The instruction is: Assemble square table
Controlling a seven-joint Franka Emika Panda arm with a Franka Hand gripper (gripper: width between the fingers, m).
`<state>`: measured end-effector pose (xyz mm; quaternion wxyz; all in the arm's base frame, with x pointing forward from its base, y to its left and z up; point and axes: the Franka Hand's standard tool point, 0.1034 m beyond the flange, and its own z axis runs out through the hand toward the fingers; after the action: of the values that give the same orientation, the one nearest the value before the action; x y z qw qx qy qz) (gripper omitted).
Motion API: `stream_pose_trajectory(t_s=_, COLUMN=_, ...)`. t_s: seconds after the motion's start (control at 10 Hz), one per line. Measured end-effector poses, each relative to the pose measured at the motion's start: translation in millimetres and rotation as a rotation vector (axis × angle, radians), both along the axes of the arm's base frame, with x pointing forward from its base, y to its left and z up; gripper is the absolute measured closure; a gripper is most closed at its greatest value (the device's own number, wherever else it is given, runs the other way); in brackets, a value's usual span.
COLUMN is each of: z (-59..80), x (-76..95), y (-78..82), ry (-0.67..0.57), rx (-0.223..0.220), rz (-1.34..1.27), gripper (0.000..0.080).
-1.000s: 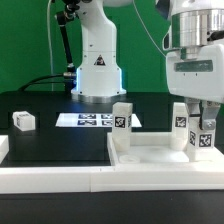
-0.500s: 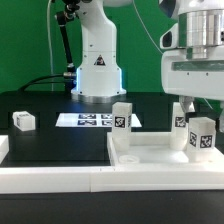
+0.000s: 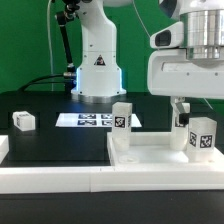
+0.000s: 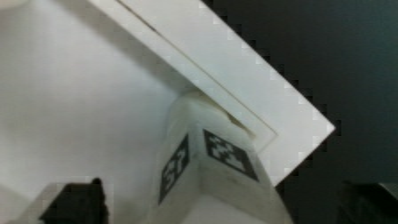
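Having released the leg block [image 3: 202,139], the gripper [image 3: 190,104] hangs open and empty above the black desk [image 3: 60,140]; green backdrop [image 3: 30,40] behind.

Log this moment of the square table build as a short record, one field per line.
tabletop: white slab lying flat beside the barrier rail
legs standing on slab: three visible
loose leg: lying on the black table, exterior view's left
marker board: flat, in front of the robot base
gripper: above the slab's right side, fingers apart, holding nothing
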<state>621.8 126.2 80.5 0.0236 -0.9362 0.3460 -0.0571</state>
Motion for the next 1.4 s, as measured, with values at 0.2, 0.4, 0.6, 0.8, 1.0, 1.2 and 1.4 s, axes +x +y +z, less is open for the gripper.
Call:
stream_pose_trajectory(t_s=0.2, z=-0.2, x=0.3, y=-0.8, ry=-0.005, rx=-0.042, rz=0.212, gripper=0.0151)
stream_pose_trajectory(t_s=0.4, z=1.0, x=1.5, y=-3.7, ry=-0.007, rx=-0.06, rz=0.355, gripper=0.0151)
stream_pose_trajectory(t_s=0.6, z=1.2, x=1.9, y=-5.5, ry=-0.007, rx=-0.073, rz=0.449, gripper=0.0151)
stream_pose_trajectory(t_s=0.8, z=1.9, x=3.2, y=-7.9, ry=-0.005, rx=-0.106, rz=0.646, gripper=0.0151)
stream_pose_trajectory(t_s=1.0, z=1.7, x=3.3, y=-8.7, ry=-0.004, rx=-0.114, rz=0.712, gripper=0.0178)
stream_pose_trajectory(t_s=1.2, z=1.2, x=3.0, y=-9.1, ry=-0.004, rx=-0.113, rz=0.699, gripper=0.0352)
stream_pose_trajectory(t_s=1.4, z=1.2, x=3.1, y=-9.2, ry=-0.004, rx=-0.111, rz=0.684, gripper=0.0512)
